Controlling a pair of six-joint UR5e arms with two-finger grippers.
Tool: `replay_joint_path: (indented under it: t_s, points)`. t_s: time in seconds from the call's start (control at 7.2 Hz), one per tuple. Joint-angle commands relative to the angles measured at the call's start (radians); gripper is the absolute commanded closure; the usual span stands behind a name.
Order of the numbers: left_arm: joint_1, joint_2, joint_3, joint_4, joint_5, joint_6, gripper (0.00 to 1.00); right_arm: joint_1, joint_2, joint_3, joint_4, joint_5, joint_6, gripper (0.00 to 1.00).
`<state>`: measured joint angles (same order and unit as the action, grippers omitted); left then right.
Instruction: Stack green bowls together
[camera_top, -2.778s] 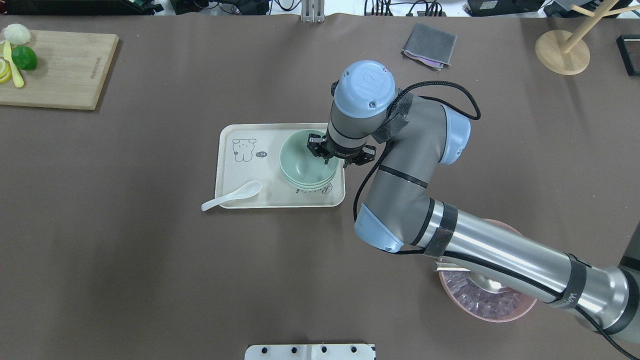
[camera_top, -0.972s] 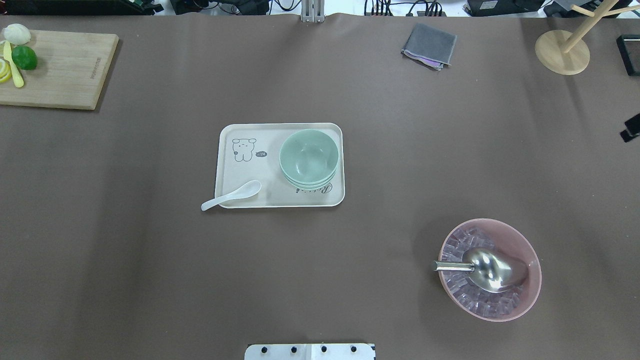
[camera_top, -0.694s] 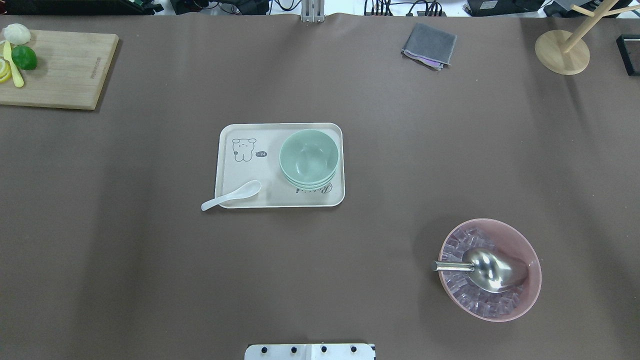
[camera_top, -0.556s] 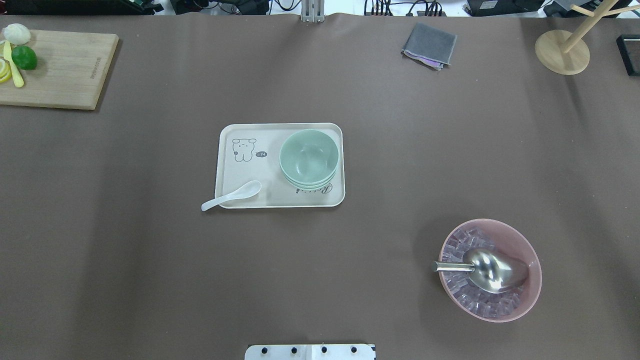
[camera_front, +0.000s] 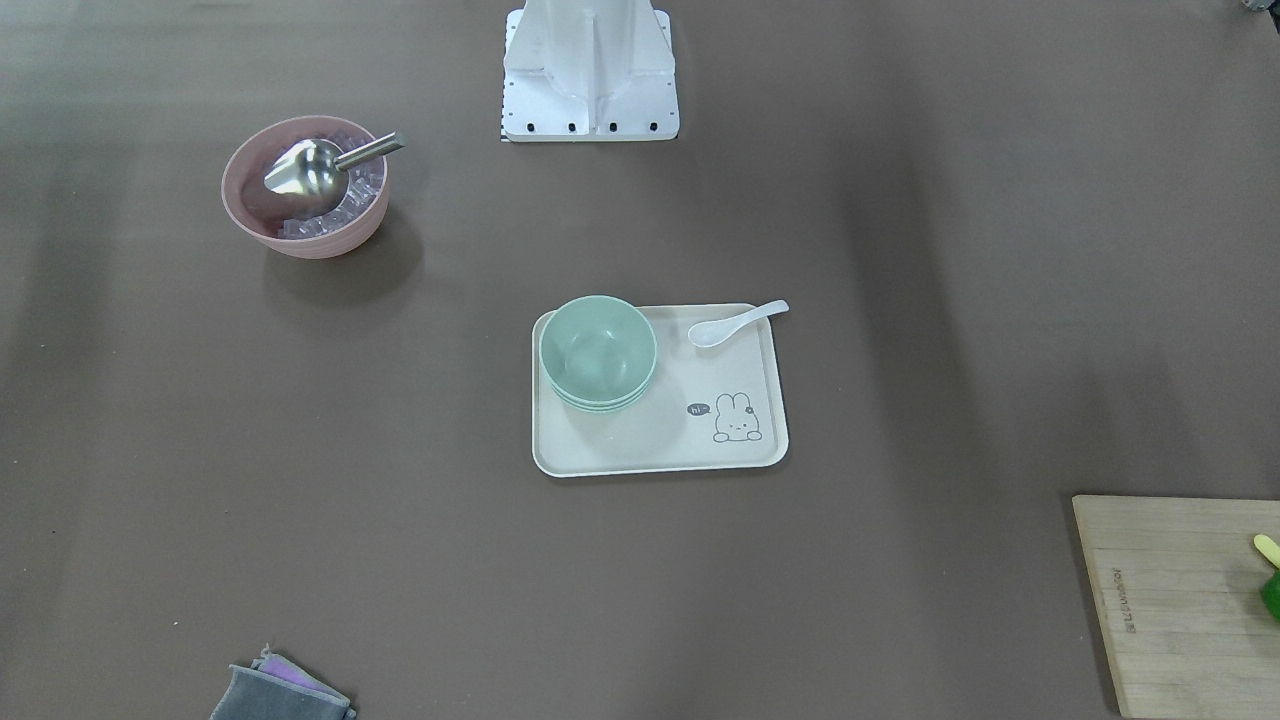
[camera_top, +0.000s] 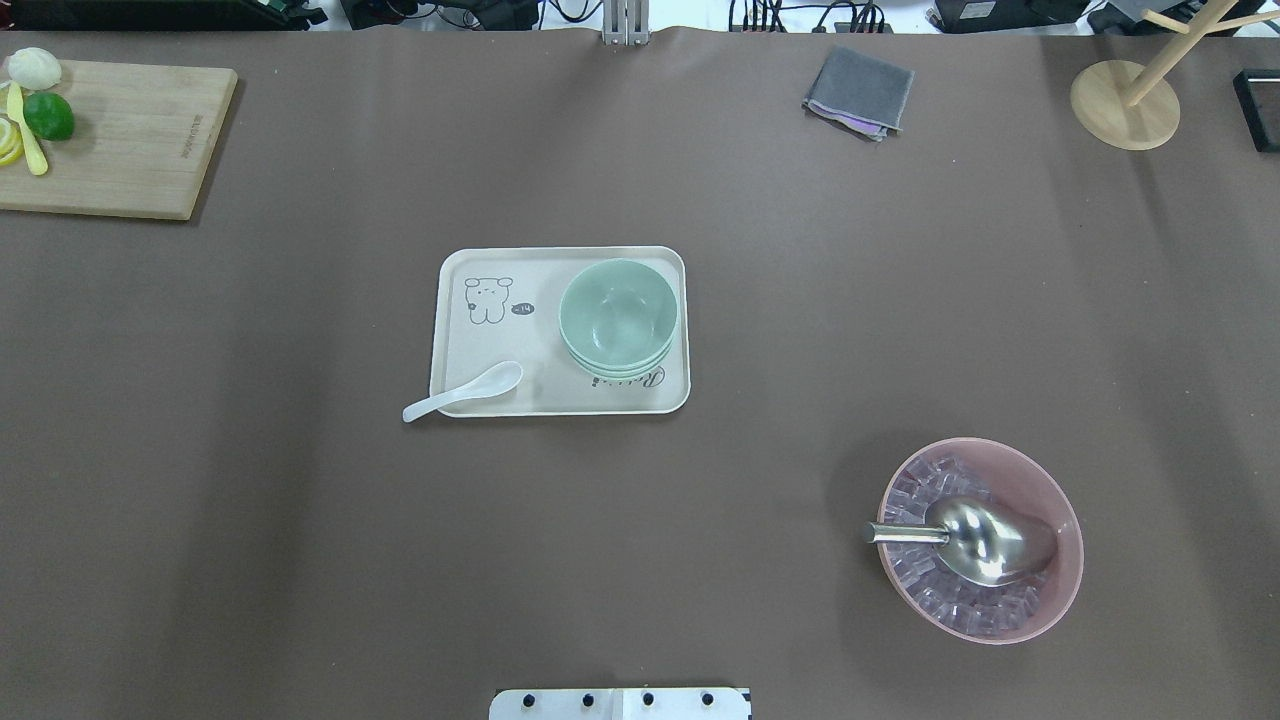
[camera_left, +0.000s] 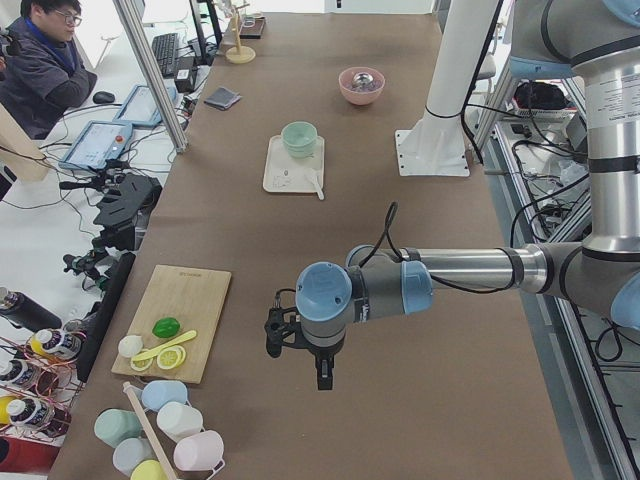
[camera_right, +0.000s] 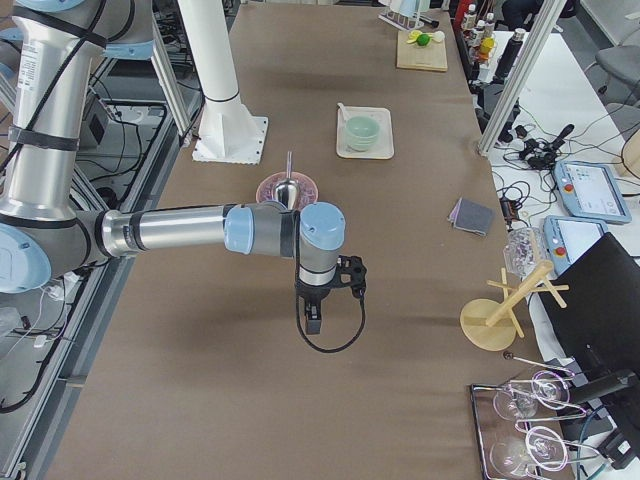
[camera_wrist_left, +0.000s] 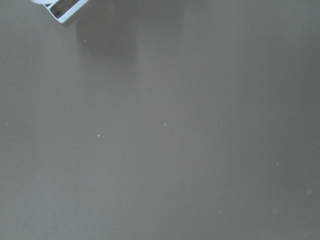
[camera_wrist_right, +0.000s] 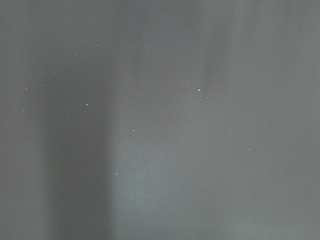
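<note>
The green bowls (camera_top: 618, 312) sit nested in one stack on the right part of a cream tray (camera_top: 545, 350) at mid-table. The stack also shows in the front view (camera_front: 598, 350) and in both side views (camera_left: 299, 137) (camera_right: 362, 132). No gripper is near it. My left gripper (camera_left: 320, 378) hangs over bare table far toward my left end. My right gripper (camera_right: 315, 318) hangs over bare table toward my right end. I cannot tell whether either is open or shut. Both wrist views show brown table, the left one also the corner of a white object.
A white spoon (camera_top: 462, 392) lies across the tray's near left edge. A pink bowl with ice and a metal scoop (camera_top: 980, 540) stands near right. A cutting board with fruit (camera_top: 120, 140), a grey cloth (camera_top: 858, 92) and a wooden stand (camera_top: 1125, 105) line the far side.
The right arm, whose gripper was at the stack's rim, has pulled away to the right and left the overhead view. The bowl stack has not moved.
</note>
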<state>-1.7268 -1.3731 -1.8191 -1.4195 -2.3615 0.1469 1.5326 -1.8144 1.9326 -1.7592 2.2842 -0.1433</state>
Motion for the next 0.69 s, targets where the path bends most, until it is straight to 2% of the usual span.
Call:
replay_joint_path:
  t_s: [0.0,0.56]
  points:
    - [0.018,-0.003,-0.042,-0.012,0.001,-0.01,0.02,0.004,-0.006,0.008,0.001,0.029,-0.001,0.0]
    - [0.02,-0.006,-0.04,-0.016,0.001,-0.009,0.02,0.004,-0.003,0.009,0.003,0.029,-0.001,0.0]
